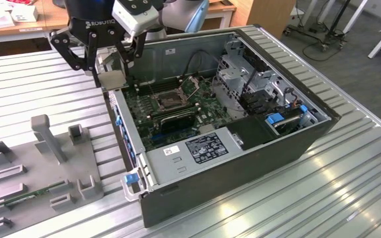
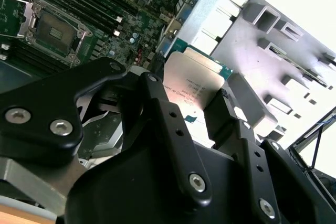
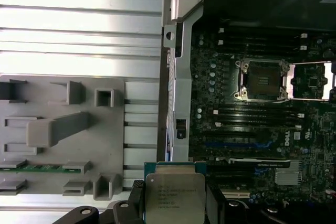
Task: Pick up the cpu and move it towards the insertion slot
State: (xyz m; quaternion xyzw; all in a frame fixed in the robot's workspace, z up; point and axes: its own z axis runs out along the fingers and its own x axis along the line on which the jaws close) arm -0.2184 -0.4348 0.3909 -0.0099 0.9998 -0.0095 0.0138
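Gripper (image 2: 197,111) fingers (image 2: 223,114) clamp the cpu (image 2: 191,85) above the case's side wall.

1. The cpu (image 3: 175,195) is a small flat square chip with a pale silvery metal top bearing fine print and a green edge. In both wrist views (image 2: 193,90) it is held off the surface, above the case's metal side wall.
2. The insertion slot (image 3: 262,80) is a square socket with a shiny metal frame and dark centre on the green board, lying open, well apart from the chip (image 1: 166,102).
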